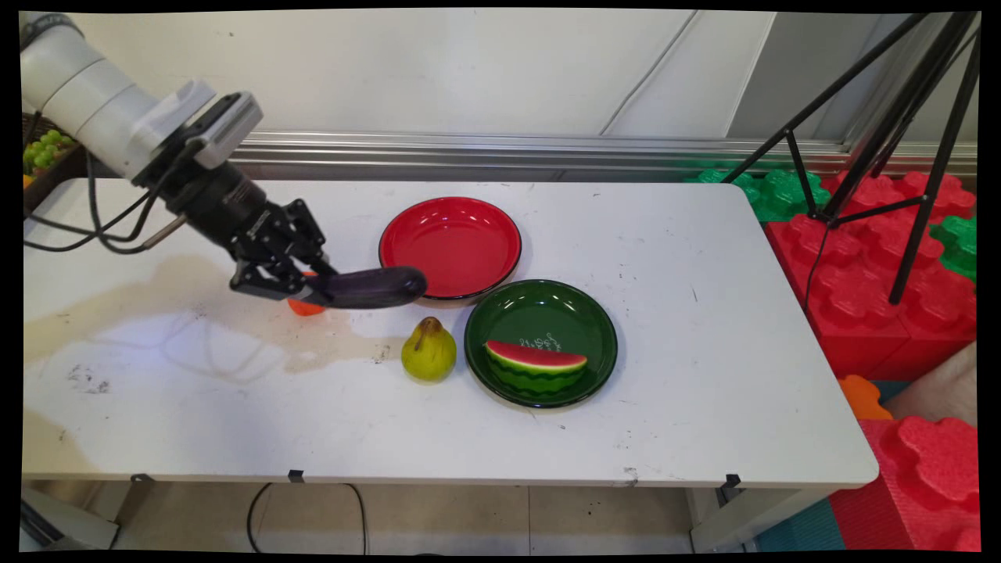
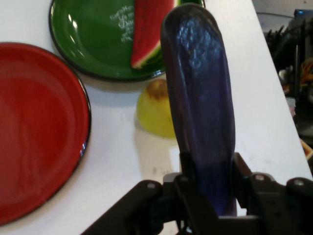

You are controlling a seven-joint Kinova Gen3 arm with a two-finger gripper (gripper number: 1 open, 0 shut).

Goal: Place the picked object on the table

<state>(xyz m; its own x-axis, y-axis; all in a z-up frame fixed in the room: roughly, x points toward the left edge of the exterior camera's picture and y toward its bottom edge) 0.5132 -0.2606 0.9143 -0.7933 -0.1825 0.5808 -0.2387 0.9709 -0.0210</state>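
My gripper (image 1: pixel 309 288) is shut on a dark purple eggplant (image 1: pixel 375 287), held level above the table with its free end pointing right, short of the red plate (image 1: pixel 450 246). In the hand view the eggplant (image 2: pixel 200 98) rises between my fingers (image 2: pixel 186 191), with my gripper (image 2: pixel 210 188) clamped on its lower end. A yellow-green pear (image 1: pixel 428 352) stands just below the eggplant's tip; the pear (image 2: pixel 154 110) shows partly behind the eggplant. The green plate (image 1: pixel 547 313) holds a watermelon slice (image 1: pixel 536 366). A small orange thing (image 1: pixel 305 307) lies under the gripper, mostly hidden.
The red plate (image 2: pixel 39 127) and green plate (image 2: pixel 93 44) with the watermelon slice (image 2: pixel 146 34) sit close together. A black tripod (image 1: pixel 884 141) and red and green foam blocks (image 1: pixel 884 274) stand beyond the table's right edge. A basket with green grapes (image 1: pixel 43 148) is at far left.
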